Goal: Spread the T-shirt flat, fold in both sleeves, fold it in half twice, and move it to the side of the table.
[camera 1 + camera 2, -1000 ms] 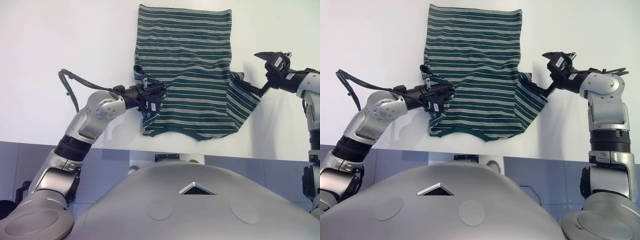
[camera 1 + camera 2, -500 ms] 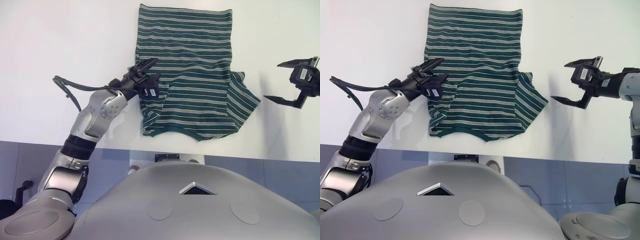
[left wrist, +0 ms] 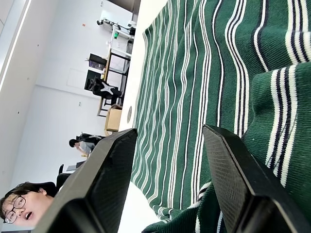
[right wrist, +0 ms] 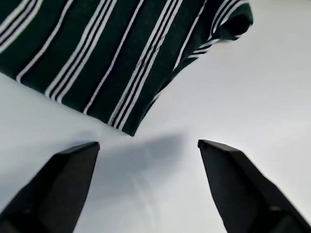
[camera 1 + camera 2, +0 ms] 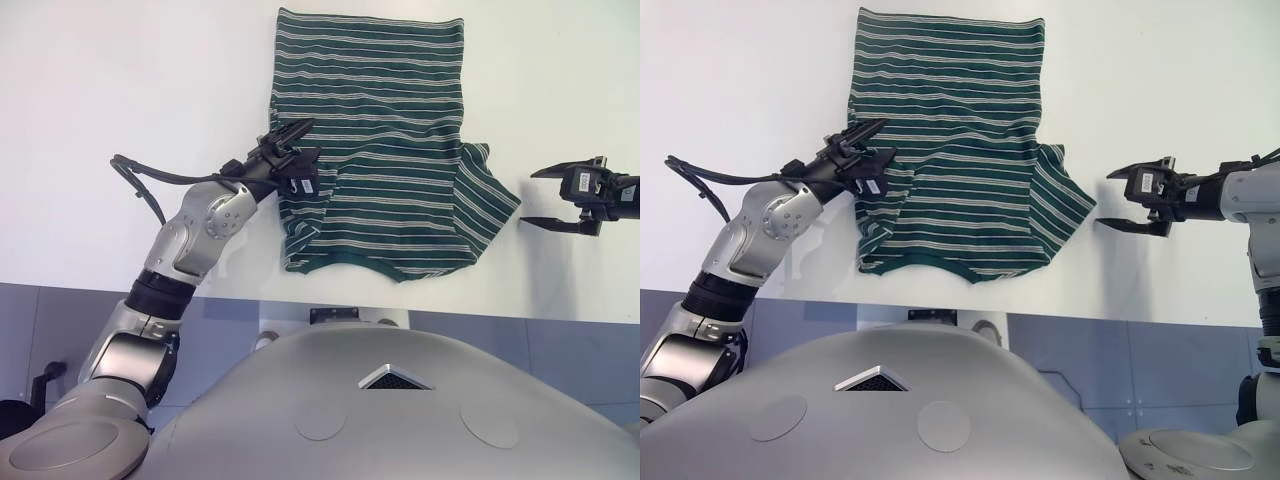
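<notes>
The green T-shirt (image 5: 370, 130) with white stripes lies on the white table (image 5: 100, 100), hem at the far side. Its left sleeve is folded in over the body. The right sleeve (image 5: 490, 195) still sticks out to the right. My left gripper (image 5: 312, 138) is open at the shirt's left edge, just over the folded sleeve, and the left wrist view has striped cloth (image 3: 204, 58) between its fingers (image 3: 107, 184). My right gripper (image 5: 1105, 198) is open just right of the sleeve's tip (image 4: 131, 128), clear of the cloth.
Bare tabletop stretches left of the shirt and to the right (image 5: 580, 80) beyond my right arm. The table's near edge (image 5: 80, 282) runs just below the shirt's collar end.
The left gripper let go of the folded-in left sleeve and lifted off it. The right gripper released the right sleeve, drew away to the right, then came lower and a little closer.
</notes>
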Controlling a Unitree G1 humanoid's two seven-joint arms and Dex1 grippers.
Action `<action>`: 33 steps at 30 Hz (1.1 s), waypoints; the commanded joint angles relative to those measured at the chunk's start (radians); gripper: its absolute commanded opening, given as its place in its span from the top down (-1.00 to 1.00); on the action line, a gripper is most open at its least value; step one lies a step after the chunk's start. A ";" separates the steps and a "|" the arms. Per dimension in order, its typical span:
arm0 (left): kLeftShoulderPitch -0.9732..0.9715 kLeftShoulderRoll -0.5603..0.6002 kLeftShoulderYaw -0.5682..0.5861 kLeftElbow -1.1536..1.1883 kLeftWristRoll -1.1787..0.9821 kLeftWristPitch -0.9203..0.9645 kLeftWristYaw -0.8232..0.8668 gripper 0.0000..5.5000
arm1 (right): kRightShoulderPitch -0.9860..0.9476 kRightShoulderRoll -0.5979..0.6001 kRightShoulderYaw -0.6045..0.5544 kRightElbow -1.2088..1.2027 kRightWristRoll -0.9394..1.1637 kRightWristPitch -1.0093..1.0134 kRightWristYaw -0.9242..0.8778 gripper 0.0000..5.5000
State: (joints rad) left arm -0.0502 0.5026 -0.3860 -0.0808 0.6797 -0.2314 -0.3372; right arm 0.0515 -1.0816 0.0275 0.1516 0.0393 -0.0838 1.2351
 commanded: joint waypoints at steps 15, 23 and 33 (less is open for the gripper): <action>-0.031 -0.005 -0.009 0.044 0.014 -0.009 0.014 0.09 | 0.018 0.024 0.027 -0.031 0.018 0.005 0.022 0.91; -0.050 -0.028 0.001 0.036 -0.011 -0.004 0.010 0.09 | -0.014 0.007 -0.014 -0.112 0.112 0.040 0.084 0.99; -0.076 -0.035 -0.002 0.071 -0.009 -0.017 0.020 0.09 | -0.082 0.005 -0.021 -0.291 0.159 0.093 0.115 0.99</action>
State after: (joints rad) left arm -0.1071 0.4659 -0.3887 -0.0264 0.6765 -0.2460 -0.3195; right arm -0.0024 -1.0681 0.0038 -0.0859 0.1823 -0.0046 1.3428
